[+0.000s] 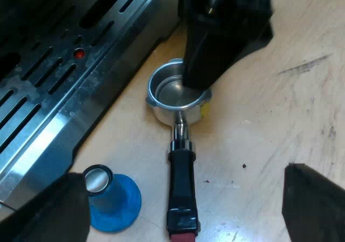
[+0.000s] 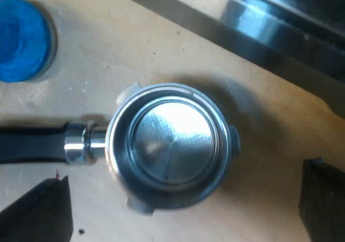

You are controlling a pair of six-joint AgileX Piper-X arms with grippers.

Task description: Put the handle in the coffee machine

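Beside the machine (image 1: pixel 64 64) lies the holder (image 2: pixel 116 145), basket (image 2: pixel 172 139) bare metal inside.

The bench (image 1: pixel 259 123) is pale, light-tan wood with a smooth, faintly glossy top. In the left wrist view a dark grey scuff (image 1: pixel 305 65) crosses it as a short slanted streak, with finer, lighter scratches close by. A few small dark specks (image 1: pixel 243 166) dot the wood, and in the right wrist view another speck (image 2: pixel 81 232) sits on the same pale surface. Light falls brightly and fairly evenly on the wood, so the shadows (image 2: pixel 250 104) on it are soft-edged rather than hard. A whitish sheen (image 1: pixel 232 228) shows where the top catches the light. Faint grain lines run through the wood.
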